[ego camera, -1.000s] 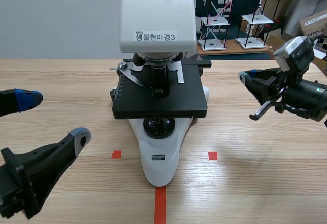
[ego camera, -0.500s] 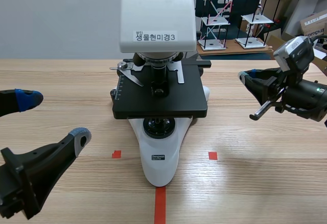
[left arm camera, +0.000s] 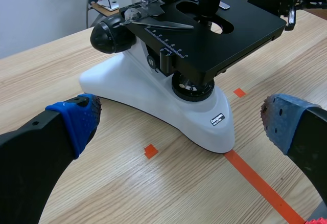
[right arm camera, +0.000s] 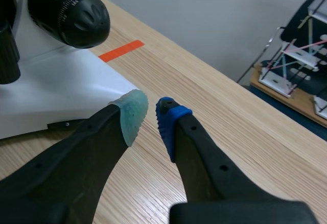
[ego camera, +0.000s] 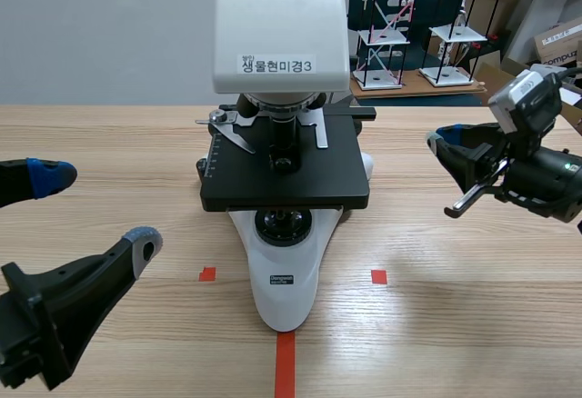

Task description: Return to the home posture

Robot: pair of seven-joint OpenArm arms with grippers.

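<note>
Underneath everything, the wooden table (ego camera: 455, 325) runs away toward a grey wall. At its middle stands the microscope (ego camera: 286, 80), the largest thing on it. Its white head carries a printed label, its black stage (ego camera: 282, 175) sits flat below the lens, and its white foot points toward the robot. The foot's tip lies at the end of an orange-red tape line (ego camera: 285, 362).

Next in size, the left arm lies low at the near left, well apart from the microscope. The left gripper (ego camera: 95, 209) is spread wide and holds nothing. In its wrist view the left gripper (left arm camera: 179, 132) has one blue pad at either side, with the microscope (left arm camera: 153, 88) ahead between them, untouched.

The right arm hangs above the table, off to the right of the stage. The right gripper (ego camera: 439, 141) points toward the stage but is clearly apart from it. In its own view the right gripper (right arm camera: 148, 114) has its fingers drawn together on nothing, with only a sliver of gap between the pads. It is well to the right of the white base (right arm camera: 61, 81), clear of the black focus knob (right arm camera: 69, 12).

Behind the table stand small black-framed shelf models (ego camera: 391, 25). Smallest are two orange-red tape squares (ego camera: 207, 274) flanking the foot.
</note>
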